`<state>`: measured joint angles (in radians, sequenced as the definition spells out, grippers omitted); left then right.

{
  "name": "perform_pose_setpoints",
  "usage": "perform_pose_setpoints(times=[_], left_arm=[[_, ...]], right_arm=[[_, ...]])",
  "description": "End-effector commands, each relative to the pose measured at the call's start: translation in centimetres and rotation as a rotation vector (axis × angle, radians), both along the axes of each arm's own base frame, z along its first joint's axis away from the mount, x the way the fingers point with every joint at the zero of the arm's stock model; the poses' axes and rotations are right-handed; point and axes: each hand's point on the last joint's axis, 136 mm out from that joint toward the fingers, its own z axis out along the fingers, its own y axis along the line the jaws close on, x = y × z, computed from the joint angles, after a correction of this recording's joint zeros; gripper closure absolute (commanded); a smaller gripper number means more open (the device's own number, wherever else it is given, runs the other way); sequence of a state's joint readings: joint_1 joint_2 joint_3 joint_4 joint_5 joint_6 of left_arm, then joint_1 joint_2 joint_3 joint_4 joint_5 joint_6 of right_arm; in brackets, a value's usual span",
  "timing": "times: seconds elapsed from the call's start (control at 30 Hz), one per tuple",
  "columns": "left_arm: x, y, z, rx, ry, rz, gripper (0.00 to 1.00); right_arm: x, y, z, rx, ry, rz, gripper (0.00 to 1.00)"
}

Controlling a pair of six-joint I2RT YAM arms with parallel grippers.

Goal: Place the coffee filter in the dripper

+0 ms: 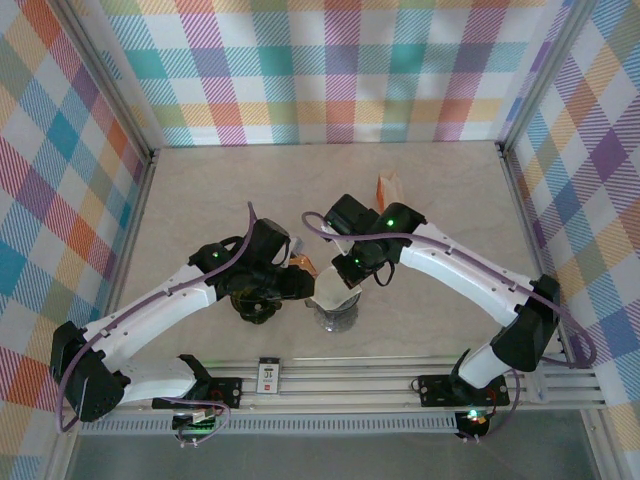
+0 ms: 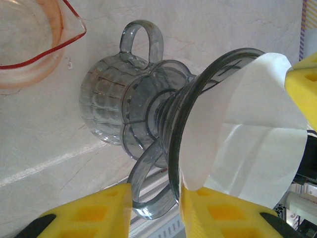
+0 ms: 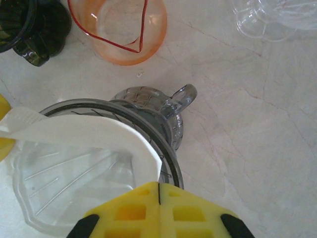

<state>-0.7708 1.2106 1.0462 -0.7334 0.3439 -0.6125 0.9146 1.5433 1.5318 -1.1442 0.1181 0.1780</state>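
The right tool (image 3: 158, 187) sits closest to its wrist camera. Its yellow fingers are pressed flat together, and the white edge of the coffee filter (image 3: 99, 134) runs straight into the seam between their tips, so the paper looks nipped there.

The filter lies inside the mouth of the smoky grey dripper (image 3: 148, 101). It is spread against the rim ahead and to the left of those tips, with part of the paper standing proud of the rim. The dripper sits level on a grey jug, and the jug's handle points away beyond the fingertips.

In the left wrist view, the left tool (image 2: 155, 192) is part-way closed. Its two yellow fingers straddle the dripper's rim, and the gap between them is open, so it does not have hold of the dripper. From this side the filter bulges out of the rim to the tool's right.

On the pale marbled desk (image 3: 257, 129), well ahead of the right tool, stands an orange glass jug (image 3: 119, 34). A dark dripper (image 3: 29, 25) is off to its left and a clear dripper (image 3: 267, 20) to its right, all apart from the grey one.
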Motion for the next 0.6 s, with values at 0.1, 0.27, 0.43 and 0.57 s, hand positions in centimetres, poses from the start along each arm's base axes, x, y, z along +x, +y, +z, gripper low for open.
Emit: perform_pose_setpoints(times=[0.1,0.27,0.43,0.57], left_arm=[[-0.4,-0.3,1.6,-0.044,-0.02,0.003,0.52],[-0.4,-0.3,1.7,-0.057,-0.023,0.006,0.44],[-0.5,-0.4,0.6,-0.044,-0.004,-0.002,0.49],[-0.6,-0.4,0.1,-0.033,0.006,-0.001,0.54]], right_arm=[[0.2,-0.3,1.6,0.042,-0.022,-0.125,1.0],[-0.3,-0.4,1.3,0.014,-0.063,-0.185,1.0],[-0.6,-0.3,-0.2,-0.015,-0.05,-0.188,1.0],[-0.5,-0.1,0.5,0.0,-0.083,-0.183,0.59]])
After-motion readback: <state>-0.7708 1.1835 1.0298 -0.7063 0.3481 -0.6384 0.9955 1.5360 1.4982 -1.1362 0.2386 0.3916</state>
